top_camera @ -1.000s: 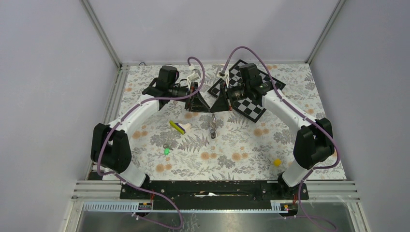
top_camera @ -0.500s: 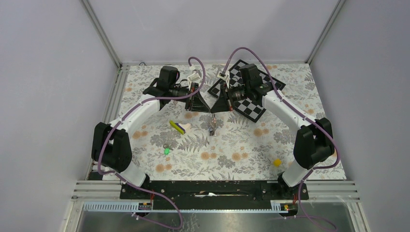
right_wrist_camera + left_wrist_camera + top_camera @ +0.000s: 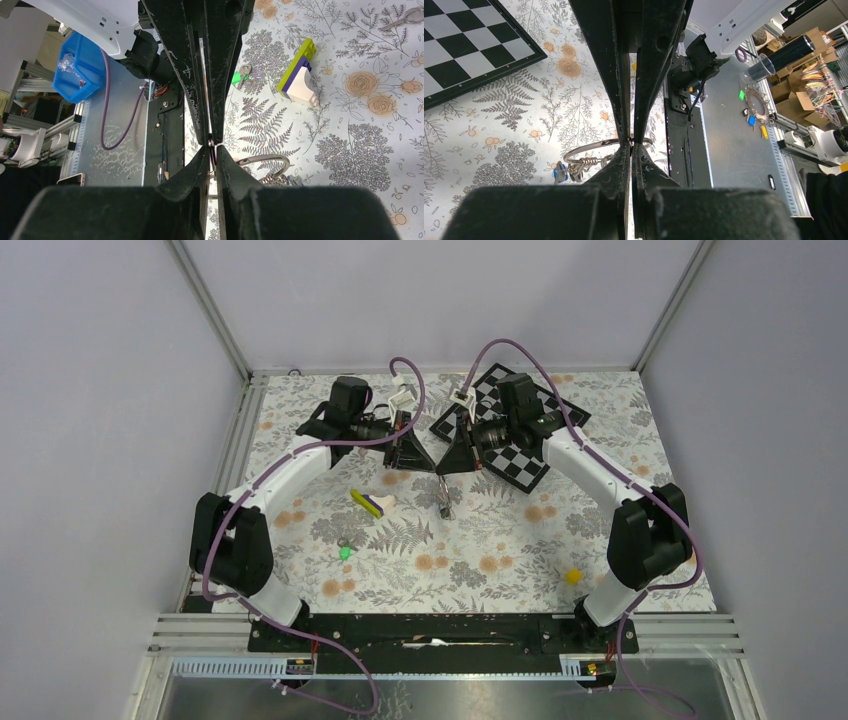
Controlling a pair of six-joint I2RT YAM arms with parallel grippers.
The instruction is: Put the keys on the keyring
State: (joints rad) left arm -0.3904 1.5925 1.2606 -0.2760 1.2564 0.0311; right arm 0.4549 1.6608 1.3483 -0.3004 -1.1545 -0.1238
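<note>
No text, number, brand or sign can be read in any view. Small dark marks on the white plastic housing (image 3: 95, 20) in the right wrist view, and on the white plastic casing (image 3: 744, 25) in the left wrist view, are too small to read.

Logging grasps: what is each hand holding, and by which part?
The left hand pinches the keyring by its thin wire rim; a blue key dangles from it. The right hand is beside the ring, but what, if anything, it grips cannot be told.
</note>
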